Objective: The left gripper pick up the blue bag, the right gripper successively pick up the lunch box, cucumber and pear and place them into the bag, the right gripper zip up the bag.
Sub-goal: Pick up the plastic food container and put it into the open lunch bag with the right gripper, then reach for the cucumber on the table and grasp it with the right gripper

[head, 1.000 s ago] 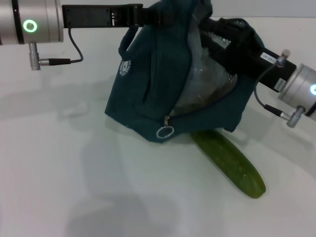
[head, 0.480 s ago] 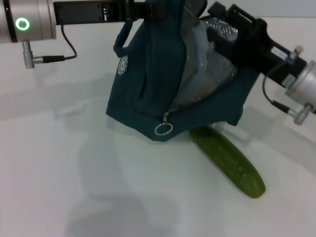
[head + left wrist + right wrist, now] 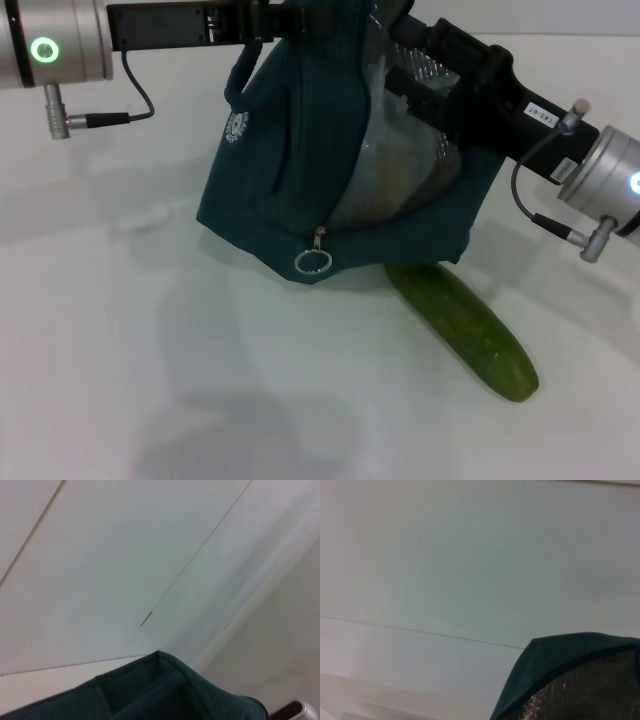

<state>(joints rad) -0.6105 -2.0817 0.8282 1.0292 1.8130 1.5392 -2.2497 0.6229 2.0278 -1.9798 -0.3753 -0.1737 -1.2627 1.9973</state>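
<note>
My left gripper [image 3: 288, 22] is shut on the top of the blue bag [image 3: 290, 170] and holds it up, with the bag's bottom near the table. The bag hangs open toward the right, showing its silver lining [image 3: 385, 175], and its ring zipper pull [image 3: 313, 262] dangles at the front. Teal fabric of the blue bag [image 3: 165, 690] fills one edge of the left wrist view. My right gripper [image 3: 415, 55] reaches into the bag's mouth, part open; its tips are hidden by fabric. The cucumber [image 3: 465, 325] lies on the table under the bag's right corner. The pear is out of view.
The white table [image 3: 150, 350] spreads out in front and to the left of the bag. A cable [image 3: 140, 95] loops under my left wrist, and another cable [image 3: 535, 205] hangs at my right wrist. In the right wrist view, the bag's rim [image 3: 555, 655] stands against a pale wall.
The bag has swung to the left, its zipper ring shifting left with it. My right gripper drew back, then pushed left into the bag's mouth again.
</note>
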